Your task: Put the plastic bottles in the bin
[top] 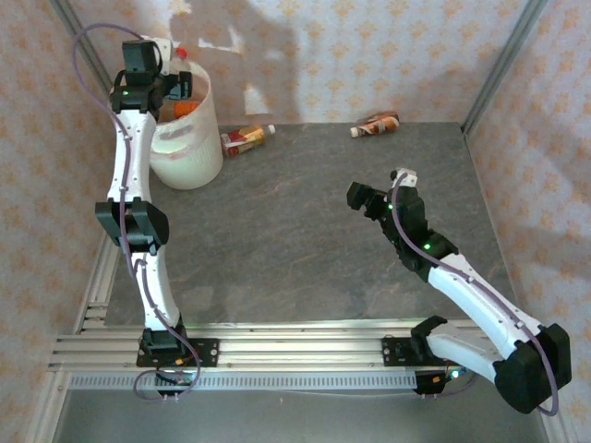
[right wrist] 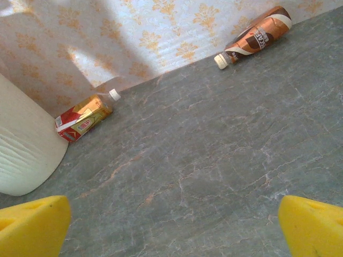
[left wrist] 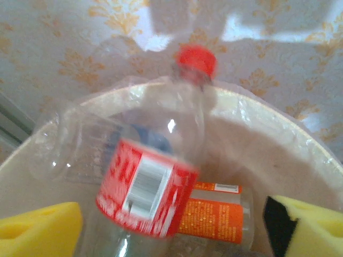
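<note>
The left gripper (left wrist: 172,226), fingers apart, sits above the bin (top: 189,157) at upper left with a blurred red-labelled bottle (left wrist: 147,195) between them, while the right gripper (right wrist: 171,225), fingers apart, hovers above the worktop (right wrist: 214,160), where an orange bottle (right wrist: 83,118) and a brown bottle (right wrist: 257,35) lie near the upper edge.

Grey veined table (top: 305,240). Bears the bin (top: 189,157) upright at the far left corner. Just right of it, on its side, a red-and-yellow-labelled bottle (top: 247,139), white cap pointing right. Farther right along the far edge, well apart, lies a brown bottle (top: 376,124), cap pointing left.
</note>
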You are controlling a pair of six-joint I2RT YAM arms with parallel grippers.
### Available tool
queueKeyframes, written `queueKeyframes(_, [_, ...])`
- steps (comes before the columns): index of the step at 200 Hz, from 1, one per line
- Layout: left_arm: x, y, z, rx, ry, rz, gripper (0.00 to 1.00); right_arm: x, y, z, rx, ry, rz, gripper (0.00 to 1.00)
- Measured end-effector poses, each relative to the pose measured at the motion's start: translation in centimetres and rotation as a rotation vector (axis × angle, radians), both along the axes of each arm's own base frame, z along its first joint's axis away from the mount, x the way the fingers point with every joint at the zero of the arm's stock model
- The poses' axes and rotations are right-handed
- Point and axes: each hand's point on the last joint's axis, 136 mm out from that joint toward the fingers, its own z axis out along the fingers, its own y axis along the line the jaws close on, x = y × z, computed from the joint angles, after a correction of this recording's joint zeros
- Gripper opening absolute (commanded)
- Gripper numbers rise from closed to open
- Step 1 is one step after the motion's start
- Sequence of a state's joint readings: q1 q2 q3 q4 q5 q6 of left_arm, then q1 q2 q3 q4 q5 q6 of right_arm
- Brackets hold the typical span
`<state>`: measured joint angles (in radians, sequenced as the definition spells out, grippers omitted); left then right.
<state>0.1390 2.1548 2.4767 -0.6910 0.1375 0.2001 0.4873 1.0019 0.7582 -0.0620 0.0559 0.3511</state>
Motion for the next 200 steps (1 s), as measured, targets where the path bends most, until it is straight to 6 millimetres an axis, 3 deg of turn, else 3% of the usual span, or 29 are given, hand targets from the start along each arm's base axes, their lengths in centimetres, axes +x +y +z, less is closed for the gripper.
queueKeyframes(14, [-0.1,0.3,0.8,-0.027,-0.029,0.009,0.92,0.0,0.0,-0.1,-0.001,0.002,0.000,0.99])
queueKeyframes(45, [-0.6,1.1,2.5,-0.085,-0.074,0.054,0.75,0.1,0.0,-0.2,-0.003,0.006,0.000,0.99])
queueKeyframes(77, [-0.8,1.9,4.1,-0.120,-0.119,0.131,0.79,0.1,0.1,-0.3,-0.003,0.007,0.000,0.99])
queueKeyframes(138, [1.2,2.8,-0.2,-0.229,-0.070,0.189,0.92,0.1,0.0,-0.3,-0.002,0.008,-0.001,0.99])
queueKeyframes(171, [2.9,2.0,-1.4,-0.317,-0.078,0.144,0.97,0.2,0.1,-0.7,-0.001,0.019,-0.003,0.99])
queueKeyframes(200, [3.4,-0.3,-1.5,-0.420,-0.075,0.051,1.00,0.3,0.2,-0.9,-0.002,0.027,-0.005,0.99])
